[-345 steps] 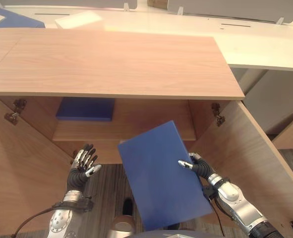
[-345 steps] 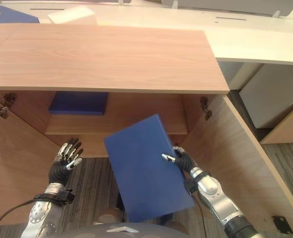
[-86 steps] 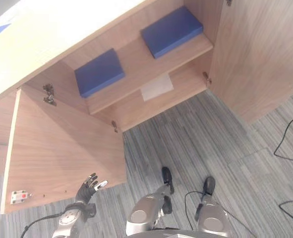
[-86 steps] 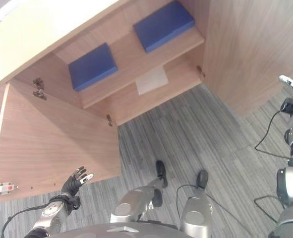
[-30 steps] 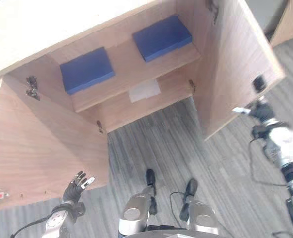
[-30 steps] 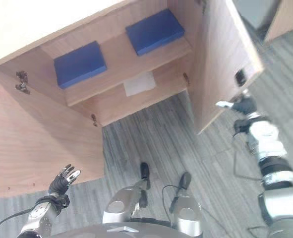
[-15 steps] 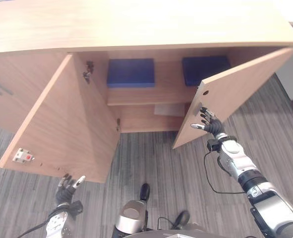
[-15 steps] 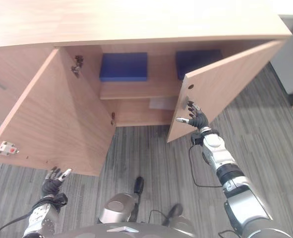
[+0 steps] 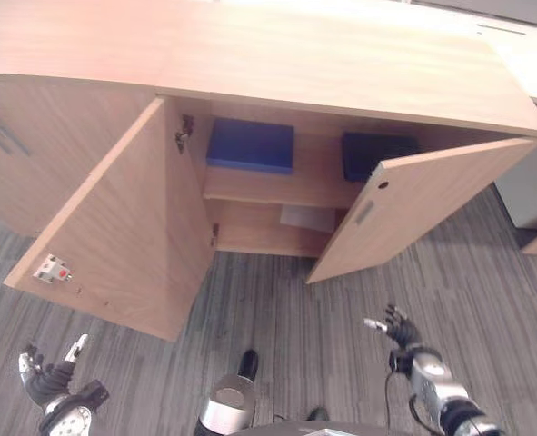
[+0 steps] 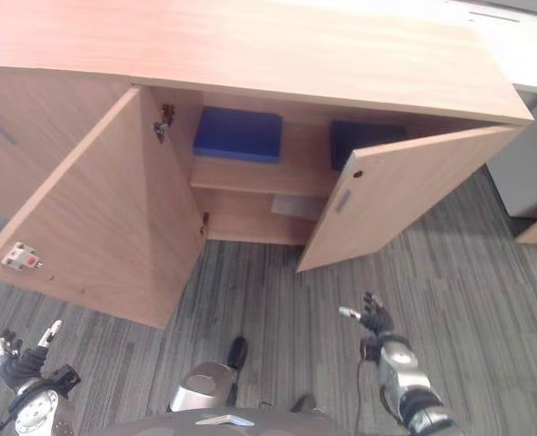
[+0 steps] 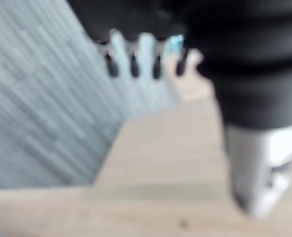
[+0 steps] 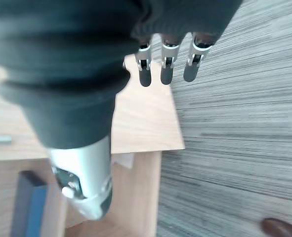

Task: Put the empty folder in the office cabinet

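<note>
Folder [image 9: 380,155] on cabinet [image 9: 341,73] shelf behind half-open door [image 9: 404,213].

Grey striped carpet [image 9: 341,318] covers the floor. A pale desk top [image 9: 522,50] runs behind at the right edge, with a grey panel [image 9: 532,186] below it. A sheet of white paper [image 9: 307,218] lies on a lower wooden shelf.

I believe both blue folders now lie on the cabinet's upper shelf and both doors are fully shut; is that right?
Not quite: both doors stand open, the left door wide and the right door partway, as the left eye view shows. Both blue folders do lie on the upper shelf.
</note>
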{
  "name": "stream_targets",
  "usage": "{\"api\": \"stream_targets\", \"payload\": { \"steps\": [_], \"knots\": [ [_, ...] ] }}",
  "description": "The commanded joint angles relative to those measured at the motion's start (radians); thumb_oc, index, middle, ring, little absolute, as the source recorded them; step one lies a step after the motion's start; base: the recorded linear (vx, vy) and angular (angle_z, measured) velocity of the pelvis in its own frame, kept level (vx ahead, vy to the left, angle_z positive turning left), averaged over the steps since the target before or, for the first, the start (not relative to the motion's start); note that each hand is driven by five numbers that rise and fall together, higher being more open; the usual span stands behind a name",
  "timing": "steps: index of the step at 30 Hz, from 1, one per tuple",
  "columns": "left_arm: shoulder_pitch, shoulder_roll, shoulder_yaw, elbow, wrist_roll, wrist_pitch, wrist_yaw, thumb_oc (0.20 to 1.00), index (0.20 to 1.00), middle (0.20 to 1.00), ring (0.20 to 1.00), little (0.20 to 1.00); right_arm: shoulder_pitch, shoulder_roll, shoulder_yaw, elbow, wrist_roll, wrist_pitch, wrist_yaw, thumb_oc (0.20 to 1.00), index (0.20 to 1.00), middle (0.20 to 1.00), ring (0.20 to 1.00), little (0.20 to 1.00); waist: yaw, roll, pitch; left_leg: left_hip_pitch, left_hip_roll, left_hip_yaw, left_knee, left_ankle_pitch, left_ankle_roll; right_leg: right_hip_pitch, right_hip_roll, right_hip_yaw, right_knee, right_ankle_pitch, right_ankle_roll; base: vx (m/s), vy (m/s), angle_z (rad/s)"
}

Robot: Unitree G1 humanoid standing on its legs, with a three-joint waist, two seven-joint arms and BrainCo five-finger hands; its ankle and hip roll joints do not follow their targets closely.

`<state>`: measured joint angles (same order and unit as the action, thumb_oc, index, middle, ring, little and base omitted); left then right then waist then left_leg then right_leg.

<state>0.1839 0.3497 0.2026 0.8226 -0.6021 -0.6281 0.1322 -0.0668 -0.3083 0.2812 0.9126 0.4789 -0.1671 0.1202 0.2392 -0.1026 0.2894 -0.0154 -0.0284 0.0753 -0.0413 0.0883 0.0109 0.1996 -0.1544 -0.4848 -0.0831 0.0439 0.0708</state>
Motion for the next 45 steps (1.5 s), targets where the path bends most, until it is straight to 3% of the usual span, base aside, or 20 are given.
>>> {"api": "stream_targets", "payload": {
  "steps": [1, 4, 10, 12, 17, 28, 30, 38, 42, 45],
  "knots": [
    [-0.01, 0.065, -0.01, -0.01, 0.03, -0.04, -0.017, 1.0, 1.0, 1.0, 1.0, 1.0, -0.034, -0.061, 0.013, -0.042, -0.045, -0.044, -0.006, 1.0, 1.0, 1.0, 1.0, 1.0, -0.023, 0.071, -0.016, 0.048, 0.101, 0.066, -0.046, -0.067, -0.071, -0.031, 0.062, 0.051, 0.073, -0.124, -0.01, -0.05, 0.073, -0.14],
    [-0.037, 0.101, -0.015, -0.007, 0.022, 0.004, -0.091, 1.0, 1.0, 1.0, 1.0, 1.0, 0.007, -0.07, 0.005, -0.058, -0.059, -0.069, -0.002, 1.0, 1.0, 1.0, 1.0, 1.0, -0.058, 0.061, 0.0, 0.037, 0.104, 0.087, -0.046, -0.072, -0.064, -0.061, 0.064, 0.078, 0.083, -0.124, -0.007, -0.09, 0.064, -0.21],
    [-0.104, 0.117, -0.073, 0.009, -0.004, 0.042, -0.106, 1.0, 1.0, 1.0, 1.0, 1.0, 0.038, -0.089, 0.001, -0.086, -0.059, -0.084, 0.043, 1.0, 1.0, 1.0, 1.0, 1.0, -0.12, 0.057, 0.014, 0.029, 0.109, 0.121, -0.046, -0.078, -0.06, -0.094, 0.071, 0.131, 0.085, -0.118, -0.005, -0.06, 0.057, -0.15],
    [-0.117, 0.116, -0.085, 0.013, -0.012, 0.063, -0.152, 1.0, 1.0, 1.0, 1.0, 1.0, 0.059, -0.093, 0.0, -0.101, -0.055, -0.094, 0.048, 1.0, 1.0, 1.0, 1.0, 1.0, -0.141, 0.056, 0.015, 0.029, 0.112, 0.132, -0.046, -0.076, -0.06, -0.101, 0.073, 0.146, 0.083, -0.114, -0.003, -0.06, 0.032, -0.2],
    [-0.156, 0.07, -0.172, -0.013, -0.009, 0.099, -0.215, 1.0, 1.0, 1.0, 1.0, 1.0, 0.108, -0.099, -0.021, -0.168, -0.069, -0.093, 0.032, 1.0, 1.0, 1.0, 1.0, 1.0, -0.199, 0.062, 0.008, 0.033, 0.122, 0.174, -0.046, -0.059, -0.057, -0.115, 0.081, 0.17, 0.072, -0.09, -0.007, -0.04, 0.006, -0.18],
    [-0.182, -0.028, -0.296, -0.031, 0.005, 0.163, -0.262, 1.0, 1.0, 1.0, 1.0, 1.0, 0.156, -0.088, -0.001, -0.237, -0.155, -0.069, 0.002, 1.0, 1.0, 1.0, 1.0, 1.0, -0.268, 0.069, -0.027, 0.073, 0.131, 0.224, -0.046, -0.059, -0.066, -0.091, 0.085, 0.202, 0.045, -0.078, -0.007, 0.05, -0.015, -0.19],
    [-0.2, -0.035, -0.312, -0.022, 0.01, 0.186, -0.274, 1.0, 1.0, 1.0, 1.0, 1.0, 0.163, -0.085, 0.01, -0.241, -0.17, -0.064, -0.005, 1.0, 1.0, 1.0, 1.0, 1.0, -0.287, 0.071, -0.031, 0.093, 0.129, 0.227, -0.044, -0.081, -0.071, -0.078, 0.084, 0.221, 0.042, -0.091, 0.001, 0.1, 0.04, -0.28],
    [-0.272, -0.062, -0.36, 0.02, 0.032, 0.202, -0.223, 1.0, 1.0, 1.0, 1.0, 1.0, 0.171, -0.078, 0.03, -0.222, -0.197, -0.063, -0.009, 1.0, 1.0, 1.0, 1.0, 1.0, -0.338, 0.072, -0.041, 0.127, 0.124, 0.26, -0.046, -0.097, -0.061, -0.075, 0.083, 0.255, 0.043, -0.085, 0.01, 0.06, 0.056, -0.23],
    [-0.341, -0.069, -0.366, 0.058, 0.024, 0.229, -0.133, 1.0, 1.0, 1.0, 1.0, 1.0, 0.182, -0.083, 0.04, -0.22, -0.223, -0.061, 0.005, 1.0, 1.0, 1.0, 1.0, 1.0, -0.375, 0.069, -0.056, 0.154, 0.118, 0.283, -0.046, -0.11, -0.052, -0.066, 0.079, 0.279, 0.039, -0.078, 0.023, 0.13, 0.115, -0.23],
    [-0.443, -0.018, -0.347, 0.118, 0.02, 0.255, -0.034, 1.0, 1.0, 1.0, 1.0, 1.0, 0.18, -0.103, 0.061, -0.238, -0.237, -0.048, 0.002, 1.0, 1.0, 1.0, 1.0, 1.0, -0.408, 0.07, -0.06, 0.163, 0.11, 0.304, -0.046, -0.117, -0.044, -0.077, 0.073, 0.303, 0.046, -0.071, 0.037, 0.13, 0.185, -0.27]
  ]
}}
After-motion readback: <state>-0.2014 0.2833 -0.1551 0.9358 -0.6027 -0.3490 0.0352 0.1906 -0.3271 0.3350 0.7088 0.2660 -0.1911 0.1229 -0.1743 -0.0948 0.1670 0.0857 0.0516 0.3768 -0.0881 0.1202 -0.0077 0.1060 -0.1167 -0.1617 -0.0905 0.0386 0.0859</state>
